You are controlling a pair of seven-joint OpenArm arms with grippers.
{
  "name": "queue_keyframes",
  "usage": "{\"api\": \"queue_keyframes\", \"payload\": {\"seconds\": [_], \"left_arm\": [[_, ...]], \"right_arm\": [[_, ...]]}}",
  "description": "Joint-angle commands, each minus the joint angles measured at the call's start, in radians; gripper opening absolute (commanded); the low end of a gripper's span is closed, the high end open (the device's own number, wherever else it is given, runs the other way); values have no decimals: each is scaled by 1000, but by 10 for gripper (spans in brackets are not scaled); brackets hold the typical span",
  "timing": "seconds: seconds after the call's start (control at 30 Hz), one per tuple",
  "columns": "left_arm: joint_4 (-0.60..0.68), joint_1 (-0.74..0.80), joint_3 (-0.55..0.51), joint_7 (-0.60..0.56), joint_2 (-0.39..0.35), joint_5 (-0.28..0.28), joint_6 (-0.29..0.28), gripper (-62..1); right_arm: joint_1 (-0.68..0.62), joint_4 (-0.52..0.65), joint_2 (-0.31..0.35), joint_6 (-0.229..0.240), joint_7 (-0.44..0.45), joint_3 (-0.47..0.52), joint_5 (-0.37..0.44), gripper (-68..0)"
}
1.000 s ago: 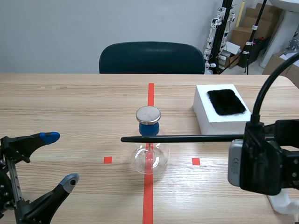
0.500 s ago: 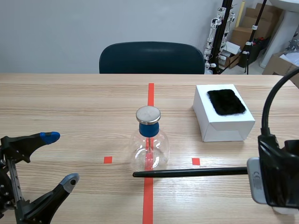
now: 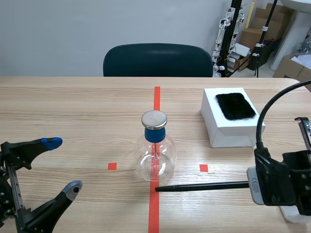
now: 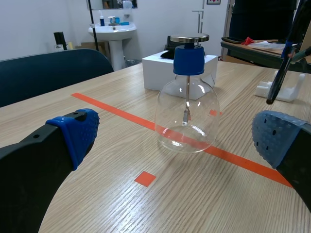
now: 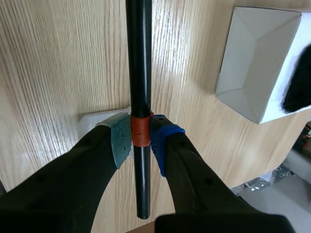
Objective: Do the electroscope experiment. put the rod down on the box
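Observation:
A long black rod lies level just in front of the glass flask electroscope, its free tip over the red centre line. My right gripper is shut on the rod at its orange band. The white box with a black cloth on top stands behind the rod, apart from it. The box is ahead of the right gripper and off to one side. My left gripper is open near the front left, with nothing between its fingers. The flask is ahead of it.
A white rod stand sits on the table under my right arm, and its edge shows beneath the fingers. A dark chair stands behind the table's far edge. Cardboard boxes and equipment are in the back right corner.
The right arm has lowered the rod from level with the flask's neck to just above the table in front of the flask, and drawn it to the right. The left arm has stayed still.

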Motion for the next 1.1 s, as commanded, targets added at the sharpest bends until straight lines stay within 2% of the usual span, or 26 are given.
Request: {"api": "queue_keyframes", "payload": {"seconds": [0.0, 0.77, 1.07], "left_arm": [[15, -3, -1, -19, -8, -14, -2, 14], [15, -3, -1, -19, -8, -14, -2, 14], [15, -3, -1, -19, -8, -14, -2, 14]], "right_arm": [[27, 7, 16, 6, -9, -2, -2, -671], [263, -197, 7, 6, -141, -328, 44, -671], [318, -275, -43, -14, -174, -376, 45, -671]]}}
